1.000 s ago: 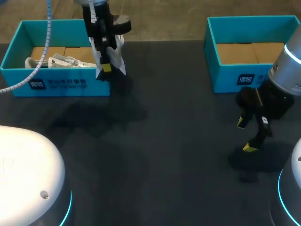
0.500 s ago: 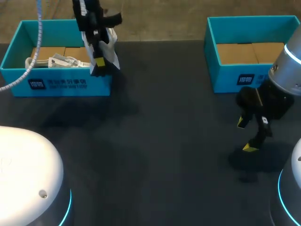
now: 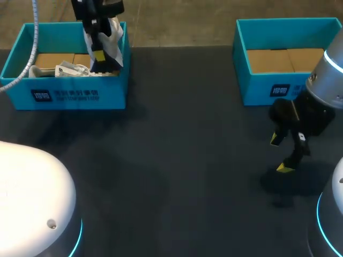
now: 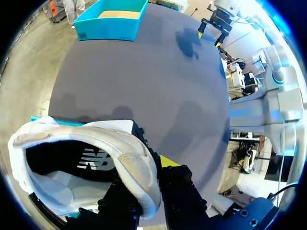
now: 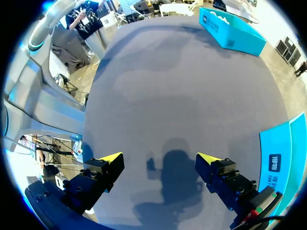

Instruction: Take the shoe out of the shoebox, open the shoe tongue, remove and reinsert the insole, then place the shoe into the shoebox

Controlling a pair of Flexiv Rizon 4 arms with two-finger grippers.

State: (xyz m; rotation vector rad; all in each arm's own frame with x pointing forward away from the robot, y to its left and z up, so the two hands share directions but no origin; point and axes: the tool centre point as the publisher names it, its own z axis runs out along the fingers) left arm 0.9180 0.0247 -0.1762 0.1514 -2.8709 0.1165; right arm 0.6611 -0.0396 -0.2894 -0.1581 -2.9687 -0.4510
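While gripped by the clenched left pincer (image 3: 99, 56), the white shoe (image 3: 111, 43) hangs over the shoebox (image 3: 64, 96), head view; not yet set down. Left wrist view: dark insole (image 4: 91, 160) looks seated, so probably only the placing remains. Right wrist view: right pincer (image 5: 160, 160) released, empty, above the table (image 5: 168, 96).

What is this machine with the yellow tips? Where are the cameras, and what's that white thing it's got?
It is a robot with two arms working at a dark table. One camera looks down from above. Two more sit on the arms' wrists and look out along the fingers. Each arm ends in a gripper, which is two fingers with yellow tips. The left gripper is shut on a white shoe and holds it over one end of a blue shoebox. Something else white lies inside that box. The right gripper is open and empty above the table, near a second shoebox.
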